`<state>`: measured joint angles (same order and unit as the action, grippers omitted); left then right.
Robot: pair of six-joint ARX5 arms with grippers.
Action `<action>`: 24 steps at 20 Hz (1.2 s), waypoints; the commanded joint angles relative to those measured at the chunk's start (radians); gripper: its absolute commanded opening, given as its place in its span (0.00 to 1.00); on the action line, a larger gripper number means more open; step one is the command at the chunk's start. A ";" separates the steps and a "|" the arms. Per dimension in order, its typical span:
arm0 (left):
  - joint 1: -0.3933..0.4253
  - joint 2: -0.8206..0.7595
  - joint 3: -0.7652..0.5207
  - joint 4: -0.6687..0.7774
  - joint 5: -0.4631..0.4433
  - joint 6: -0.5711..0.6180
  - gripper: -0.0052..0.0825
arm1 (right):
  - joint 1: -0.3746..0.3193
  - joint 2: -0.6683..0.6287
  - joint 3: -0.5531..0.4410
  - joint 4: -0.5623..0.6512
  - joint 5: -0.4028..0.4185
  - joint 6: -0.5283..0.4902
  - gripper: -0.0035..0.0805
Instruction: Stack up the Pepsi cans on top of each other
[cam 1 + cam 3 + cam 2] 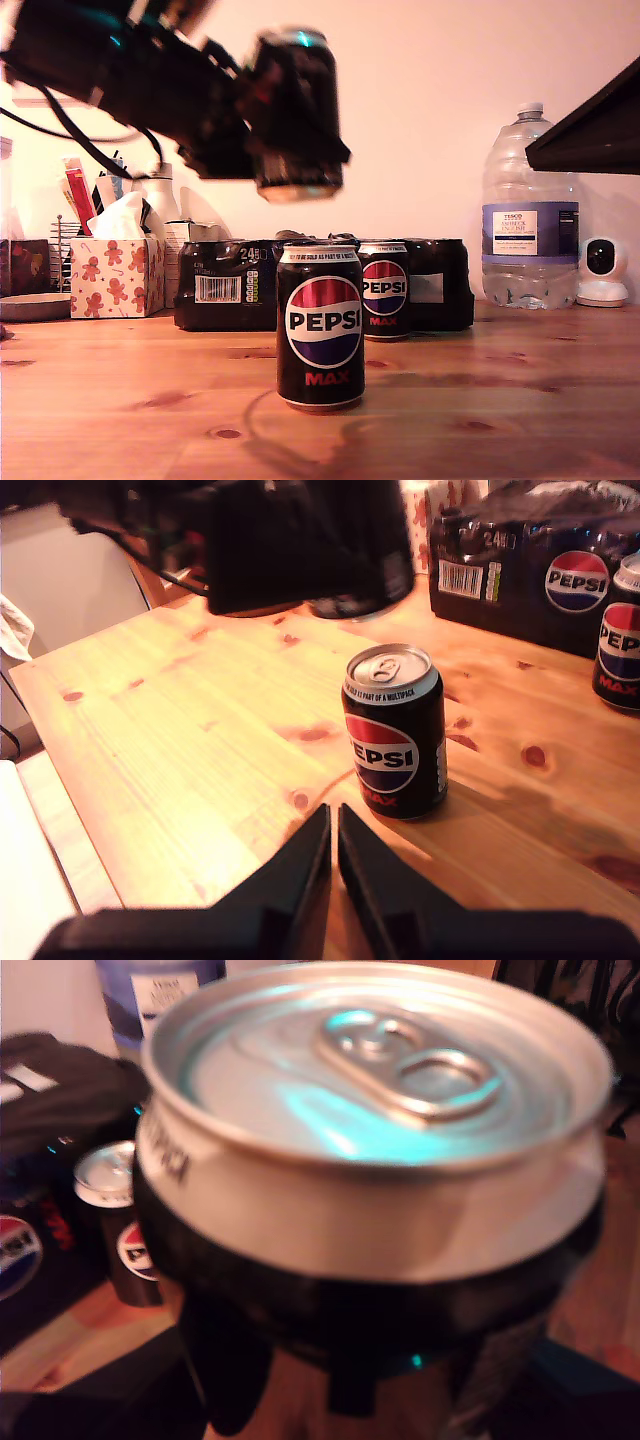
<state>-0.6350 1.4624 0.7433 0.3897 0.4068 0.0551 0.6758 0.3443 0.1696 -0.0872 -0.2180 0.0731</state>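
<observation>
My first gripper [255, 120] is clamping a Pepsi can [297, 110] around its body and holding it in the air, tilted, almost directly above a second can [320, 326] that is standing upright on the desk [120, 390]; the two cans are well apart, with open air between them. In the first wrist view the held can is filling the picture, its silver lid and pull tab [410, 1065] facing the camera and the dark jaws pressing on its black wall below the rim. My second gripper [333, 855] is hanging low over the desk with its jaws closed down to a thin slit and nothing between them, pointing toward the standing can, which is sitting at about one o'clock from it and clear of the fingertips. A third can [384, 290] is standing upright at roughly one o'clock behind the standing can in the exterior view, just in front of a black shrink-wrapped multipack [225, 285] with a barcode label. At about nine o'clock from the multipack a tissue box [115, 275] printed with gingerbread figures is sitting, and at about three o'clock a large clear water bottle [530, 210] is standing, with a small white camera [603, 270] beside it.
</observation>
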 commanded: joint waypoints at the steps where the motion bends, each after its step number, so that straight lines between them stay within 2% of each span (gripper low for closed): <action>1: -0.004 0.005 0.033 0.056 0.002 -0.002 0.44 | 0.002 0.002 -0.018 0.003 0.006 -0.023 0.03; 5: -0.023 0.006 0.033 0.060 -0.075 0.007 0.45 | 0.002 0.002 -0.018 -0.002 0.027 -0.025 0.03; 8: -0.035 0.018 0.033 0.053 -0.075 0.006 0.45 | 0.001 0.002 -0.018 -0.010 0.053 -0.025 0.03; 18: -0.049 0.037 0.026 0.061 -0.078 0.025 0.45 | -0.003 0.002 -0.018 -0.017 0.053 -0.025 0.03; 24: -0.049 0.037 -0.025 0.142 -0.087 0.024 0.45 | -0.003 0.002 -0.018 -0.017 0.053 -0.024 0.03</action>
<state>-0.6807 1.5101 0.7307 0.4946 0.3153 0.0723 0.6754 0.3443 0.1696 -0.1078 -0.1684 0.0509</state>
